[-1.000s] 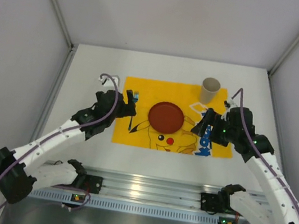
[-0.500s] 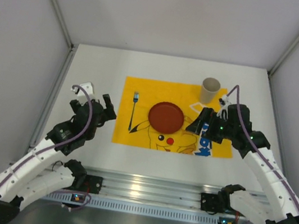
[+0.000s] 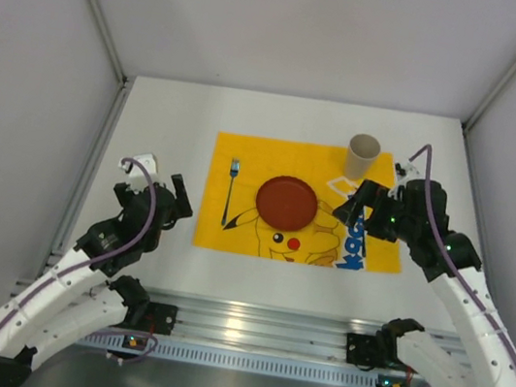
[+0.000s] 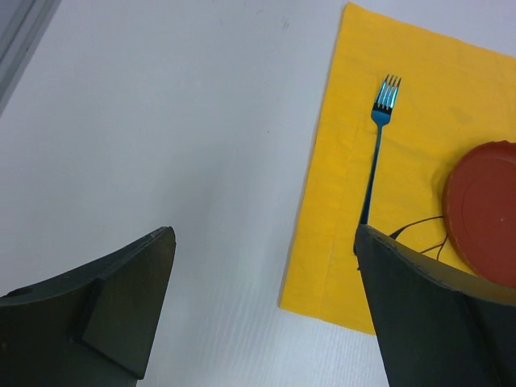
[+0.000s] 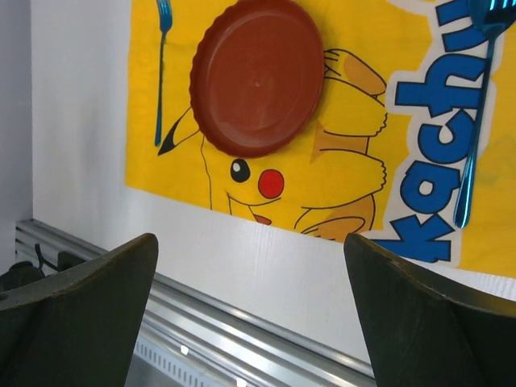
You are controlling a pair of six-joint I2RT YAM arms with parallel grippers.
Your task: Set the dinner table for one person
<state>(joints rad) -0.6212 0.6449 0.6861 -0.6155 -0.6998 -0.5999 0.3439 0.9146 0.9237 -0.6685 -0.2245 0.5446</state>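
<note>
You had the table point(image 3: 162, 119), a broad matte white top with a ribbed aluminium rail point(image 3: 255, 335) along its near edge, carrying everything in view. On its middle lay a flat yellow cloth mat point(image 3: 254, 154) printed with a cartoon figure and blue lettering. A round red plate point(image 3: 286, 201) with a scalloped rim sat at the mat's centre, its face showing plain smooth red. A beige cup point(image 3: 362, 155) stood upright on the mat's far right corner, mouth up; what it held you could not tell from above. A slim, shiny blue fork point(image 3: 230, 192) lay left of the plate, tines pointing away from the arms. A second glossy blue utensil point(image 5: 476, 121) lay right of the plate over the lettering, its head cut off at the frame edge. The left arm point(image 3: 115, 230) hung over bare table left of the mat, jaws spread wide and gripping nothing. The right arm point(image 3: 445, 253) hung over the mat's right side, jaws likewise parted and unloaded.
</note>
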